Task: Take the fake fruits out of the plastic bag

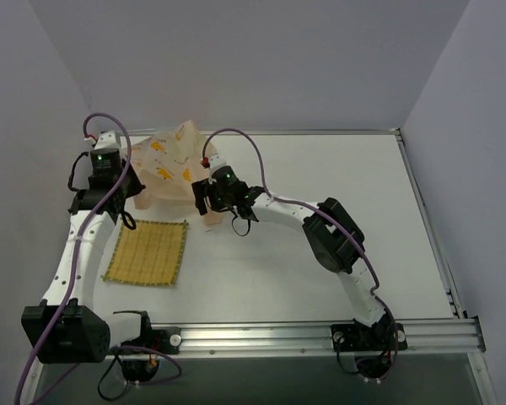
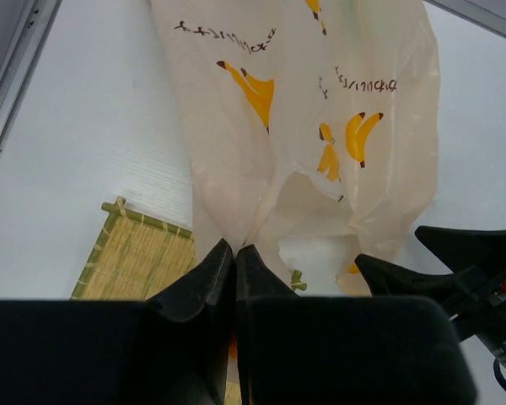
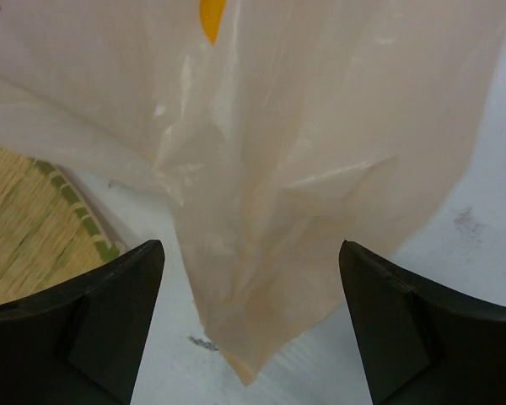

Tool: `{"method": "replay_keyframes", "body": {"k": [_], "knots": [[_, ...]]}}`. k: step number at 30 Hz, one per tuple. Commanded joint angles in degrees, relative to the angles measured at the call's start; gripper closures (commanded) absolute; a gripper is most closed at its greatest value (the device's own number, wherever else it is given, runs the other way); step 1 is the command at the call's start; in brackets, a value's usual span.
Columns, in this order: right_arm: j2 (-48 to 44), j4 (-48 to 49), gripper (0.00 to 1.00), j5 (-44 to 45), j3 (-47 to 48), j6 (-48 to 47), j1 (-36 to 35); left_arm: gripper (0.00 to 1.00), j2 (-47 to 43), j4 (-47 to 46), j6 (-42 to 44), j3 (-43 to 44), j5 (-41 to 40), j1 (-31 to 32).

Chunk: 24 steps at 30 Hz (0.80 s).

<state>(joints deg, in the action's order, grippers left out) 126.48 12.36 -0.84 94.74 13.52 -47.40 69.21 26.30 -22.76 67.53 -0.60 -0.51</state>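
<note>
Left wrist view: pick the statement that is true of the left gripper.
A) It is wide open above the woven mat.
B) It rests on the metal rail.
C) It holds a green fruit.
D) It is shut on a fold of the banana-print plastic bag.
D: the left gripper has its fingers pressed together, and a fold of the plastic bag is pinched between them.

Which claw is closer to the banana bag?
Left. The left claw is shut on the plastic bag, touching it. The right claw is open around a hanging corner, not pinching it.
</note>
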Motion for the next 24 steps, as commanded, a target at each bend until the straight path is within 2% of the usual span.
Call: {"method": "replay_keyframes", "body": {"k": [1,5,7,8,10,11,13,16,19,24], "knots": [[-4.30,6.17,0.20,-7.15,-5.51,4.05,-0.33,0.98,-2.23,-0.82,-0.09,-0.02,-0.80,-1.07],[-3.35,9.88,0.21,-9.35,-9.75,6.78,-0.94,0.98,-2.94,-1.17,0.26,-0.99,-1.33,-1.16],[-2.47,9.18,0.30,-7.60,-8.79,5.91,-1.47,0.98,-3.64,-1.26,0.26,-1.26,-1.86,-1.24],[-2.20,8.83,0.56,-6.99,-8.26,5.64,-1.47,0.98,-3.90,-1.43,0.18,-1.43,-2.03,-1.24],[-2.72,8.65,0.83,-6.63,-7.47,5.38,-1.56,0.98,-4.43,-1.52,0.09,-1.70,-2.91,-1.33],[-3.94,8.65,1.00,-6.63,-7.46,5.38,-1.82,0.98,-4.43,-1.61,-0.09,-1.78,-3.09,-1.42],[-5.96,7.95,1.00,-7.15,-7.81,4.59,-3.13,0.98,-4.79,-1.70,-0.52,-1.87,-3.09,-2.12],[-12.20,7.42,1.00,-11.01,-10.09,4.06,-6.37,0.98,-6.10,-2.75,-1.05,-2.40,-3.27,-3.52],[-19.67,6.89,1.00,-11.20,-11.59,3.27,-8.93,0.98,-6.89,-2.75,-1.58,-2.66,-4.14,-4.14],[-29.96,6.80,1.00,-9.79,-13.96,3.71,-7.98,0.98,-8.73,-2.31,-1.49,-3.37,-6.25,-4.23]]}}
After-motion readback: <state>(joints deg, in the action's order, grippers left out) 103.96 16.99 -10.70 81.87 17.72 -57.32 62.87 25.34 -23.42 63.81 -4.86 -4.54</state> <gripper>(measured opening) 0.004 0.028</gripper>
